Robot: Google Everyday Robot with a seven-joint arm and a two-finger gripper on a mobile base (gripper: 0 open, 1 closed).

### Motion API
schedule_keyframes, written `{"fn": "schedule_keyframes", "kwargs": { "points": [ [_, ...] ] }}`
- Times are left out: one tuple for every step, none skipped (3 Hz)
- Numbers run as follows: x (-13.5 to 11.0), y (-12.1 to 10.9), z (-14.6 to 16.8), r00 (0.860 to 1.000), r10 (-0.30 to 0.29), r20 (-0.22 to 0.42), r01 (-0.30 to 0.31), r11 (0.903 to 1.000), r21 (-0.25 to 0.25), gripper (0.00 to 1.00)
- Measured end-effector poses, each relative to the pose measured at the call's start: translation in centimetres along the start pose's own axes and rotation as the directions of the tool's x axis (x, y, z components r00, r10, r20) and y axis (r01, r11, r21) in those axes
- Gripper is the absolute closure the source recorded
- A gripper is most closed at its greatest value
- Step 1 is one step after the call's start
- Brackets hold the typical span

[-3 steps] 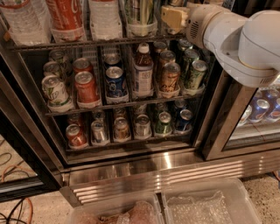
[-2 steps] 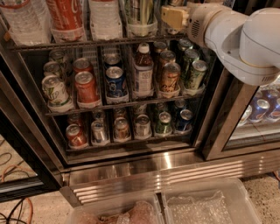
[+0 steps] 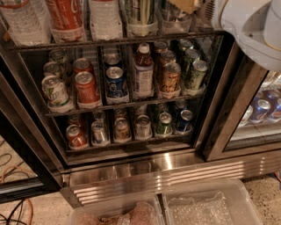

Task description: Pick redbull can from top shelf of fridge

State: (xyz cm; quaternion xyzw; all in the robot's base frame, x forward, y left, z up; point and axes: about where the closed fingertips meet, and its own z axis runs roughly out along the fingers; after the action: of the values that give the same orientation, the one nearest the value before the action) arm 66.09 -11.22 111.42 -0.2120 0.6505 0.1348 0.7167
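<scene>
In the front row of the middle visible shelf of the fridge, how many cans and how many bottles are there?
Middle shelf, front row:
Cans: 5
Bottles: 1
Total: 6
The gripper is at the view's top edge, near the right end of the top shelf.

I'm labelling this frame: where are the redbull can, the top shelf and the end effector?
redbull can [image 3: 169, 9], camera view, side above its holder.
top shelf [image 3: 109, 41], camera view, front rail.
end effector [image 3: 188, 4], camera view, tan tip at top edge, beside the can.
</scene>
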Motion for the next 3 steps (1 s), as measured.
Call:
{"fn": "schedule_keyframes", "kwargs": {
  "points": [
    [1.1,1.5,-2.7,0.999,0.001,-0.050,-0.004,0.9981,-0.062,1.00],
    [5.1,4.6,-4.9,0.987,0.004,-0.161,-0.031,0.9857,-0.166,1.00],
    [6.5,6.5,-6.4,0.978,-0.010,-0.210,-0.042,0.9699,-0.240,1.00]
  ]
}}
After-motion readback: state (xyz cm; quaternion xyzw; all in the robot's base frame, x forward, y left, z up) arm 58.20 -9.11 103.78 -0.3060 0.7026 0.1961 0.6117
